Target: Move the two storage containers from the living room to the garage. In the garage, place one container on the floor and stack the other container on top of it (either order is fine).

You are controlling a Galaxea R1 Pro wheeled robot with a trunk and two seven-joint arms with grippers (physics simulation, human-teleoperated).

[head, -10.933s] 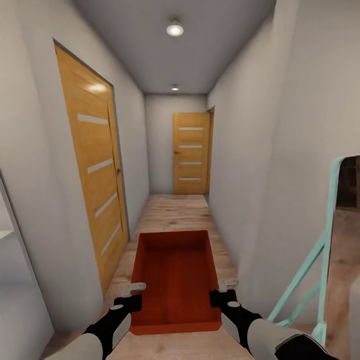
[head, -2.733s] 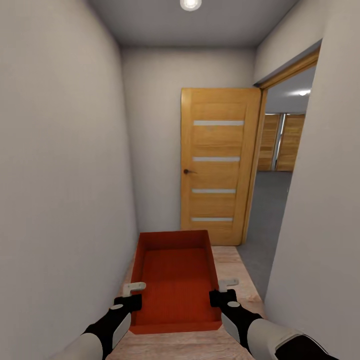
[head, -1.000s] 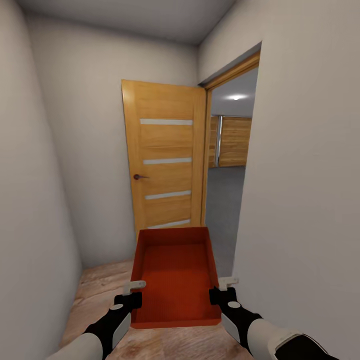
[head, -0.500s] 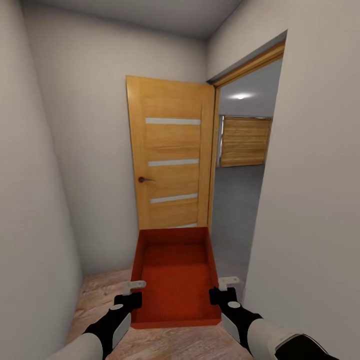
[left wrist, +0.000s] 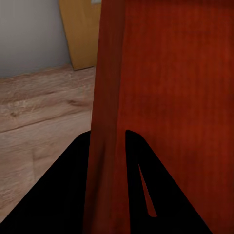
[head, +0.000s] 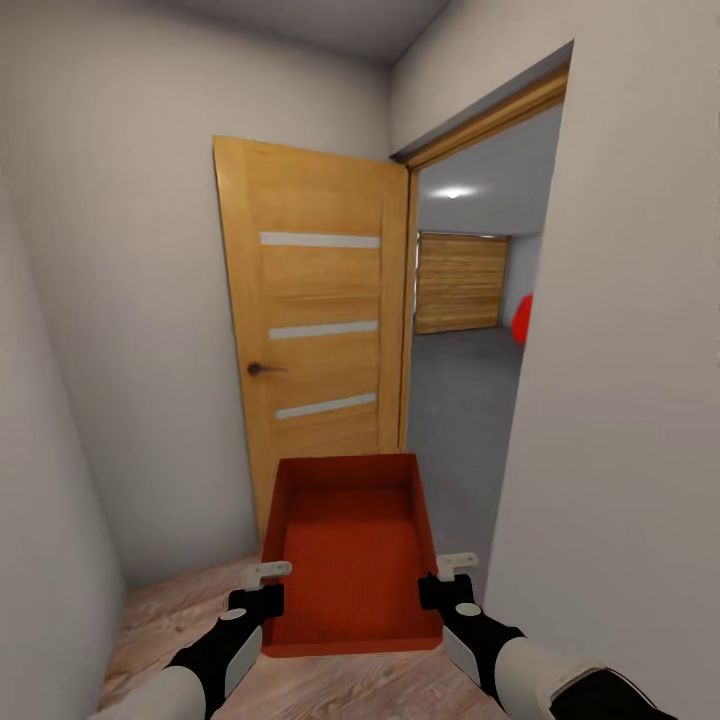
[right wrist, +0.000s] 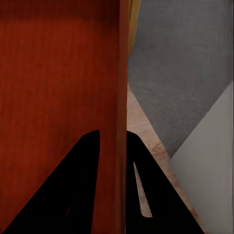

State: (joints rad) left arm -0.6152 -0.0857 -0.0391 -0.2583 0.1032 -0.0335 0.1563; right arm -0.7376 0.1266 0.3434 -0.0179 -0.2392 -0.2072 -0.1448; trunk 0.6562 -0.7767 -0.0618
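Facing the end of a narrow hallway with plain white-grey walls [head: 120, 300], we see a honey-brown wooden door with three pale horizontal strips [head: 315, 330] swung open against the far wall, and beside it an open doorway with a wooden frame [head: 480, 120]. Through that doorway lies a room with a dark grey matte floor [head: 455, 400], a far wall of horizontal honey-brown planks [head: 460, 282] and a ceiling light [head: 455, 192]; a rounded bright-red object [head: 521, 318] peeks past the door jamb. Under us is a pale wood-plank floor [head: 180, 610]. We carry one orange-red rectangular plastic tub with finely ribbed inside [head: 350, 550] level in front of the trunk, lengthwise toward the doorway, clear of the floor. Our left end effector [head: 262, 590] is clamped on the tub's left wall near its near end, one finger inside and one outside, as the left wrist view [left wrist: 109, 161] shows. Our right end effector [head: 447, 583] pinches the right wall [right wrist: 113, 165] the same way.
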